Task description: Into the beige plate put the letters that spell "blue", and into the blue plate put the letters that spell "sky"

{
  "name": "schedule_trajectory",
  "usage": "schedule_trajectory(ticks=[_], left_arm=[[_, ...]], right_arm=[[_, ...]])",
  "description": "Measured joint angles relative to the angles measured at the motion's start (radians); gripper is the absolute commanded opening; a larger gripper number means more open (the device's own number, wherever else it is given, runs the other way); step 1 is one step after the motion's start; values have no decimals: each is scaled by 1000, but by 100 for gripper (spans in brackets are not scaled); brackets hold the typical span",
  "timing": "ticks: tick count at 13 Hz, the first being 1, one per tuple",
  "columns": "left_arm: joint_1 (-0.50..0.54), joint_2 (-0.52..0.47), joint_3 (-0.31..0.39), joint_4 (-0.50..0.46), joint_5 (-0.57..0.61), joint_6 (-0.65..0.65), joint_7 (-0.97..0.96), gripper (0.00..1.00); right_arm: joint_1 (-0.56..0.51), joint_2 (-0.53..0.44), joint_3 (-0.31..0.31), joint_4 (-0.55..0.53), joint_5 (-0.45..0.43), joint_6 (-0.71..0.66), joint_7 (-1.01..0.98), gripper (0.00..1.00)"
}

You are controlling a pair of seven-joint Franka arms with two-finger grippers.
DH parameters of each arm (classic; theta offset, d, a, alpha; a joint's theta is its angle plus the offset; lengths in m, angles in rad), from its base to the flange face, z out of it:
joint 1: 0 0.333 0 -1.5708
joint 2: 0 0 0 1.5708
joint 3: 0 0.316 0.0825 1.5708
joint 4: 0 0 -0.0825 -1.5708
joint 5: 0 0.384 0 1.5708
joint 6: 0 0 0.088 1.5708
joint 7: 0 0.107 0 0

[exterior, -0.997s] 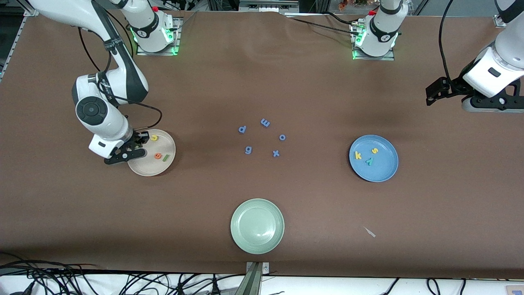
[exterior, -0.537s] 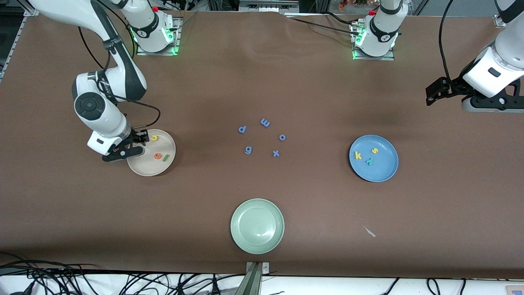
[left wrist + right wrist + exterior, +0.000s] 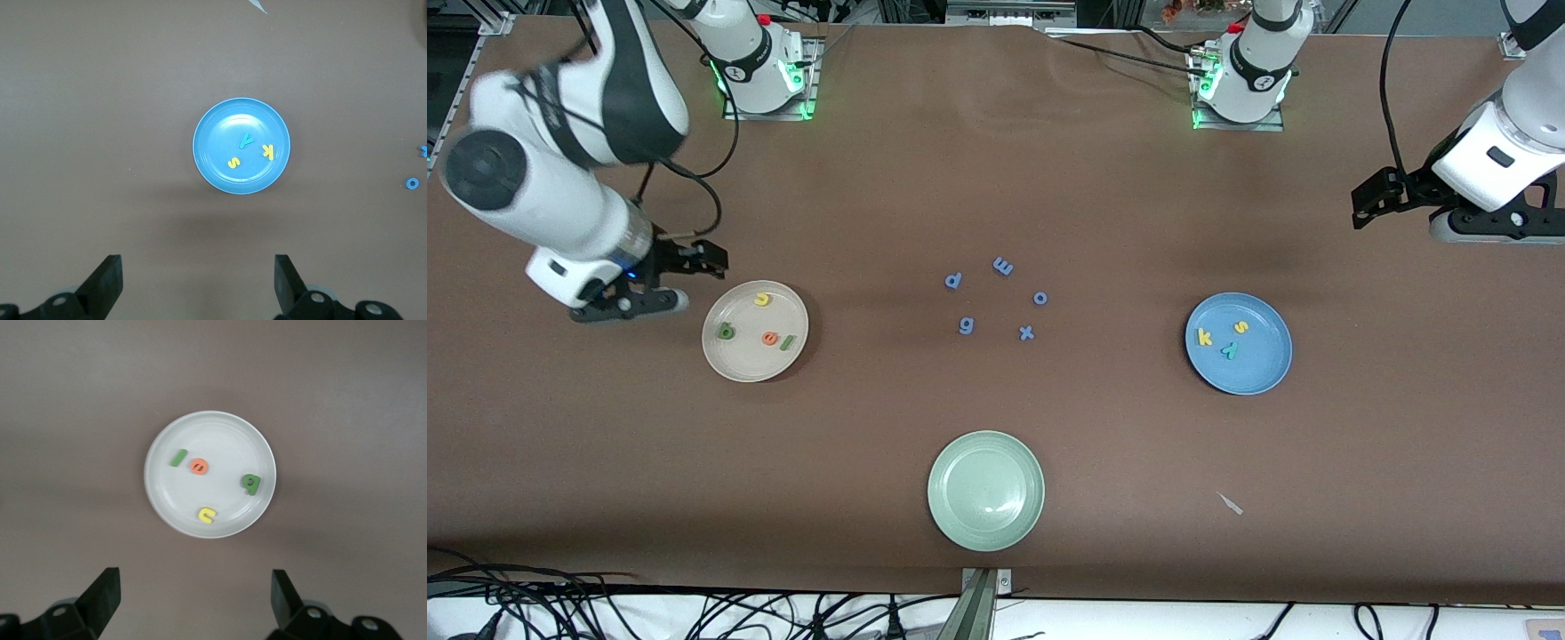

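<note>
Four letters b, u, e, l in beige plate | s, k, y in blue plate | right gripper beside beige plate, fingers apart, empty | left gripper waits over table's end, fingers apart, empty

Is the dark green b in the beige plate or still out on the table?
In. The dark green b lies flat inside the beige plate, beside the orange e.

Right arm: motion-blurred above the table beside the beige plate; upper links cut by the frame edge. Left arm: cut by the frame edge. White scrap near the blue plate: too small to identify.
</note>
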Motion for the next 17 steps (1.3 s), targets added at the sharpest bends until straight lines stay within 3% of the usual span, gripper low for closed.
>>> schedule_trajectory(ticks=[4,8,17], left_arm=[[0,0,0,0,0,0,0,100],[0,0,0,0,0,0,0,100],[0,0,0,0,0,0,0,100]], right_arm=[[1,-110,-27,44,5,-151,-1,100],[62,-116,-137,68,8,-183,-50,100],[73,-94,-148,145,9,-259,-60,100]])
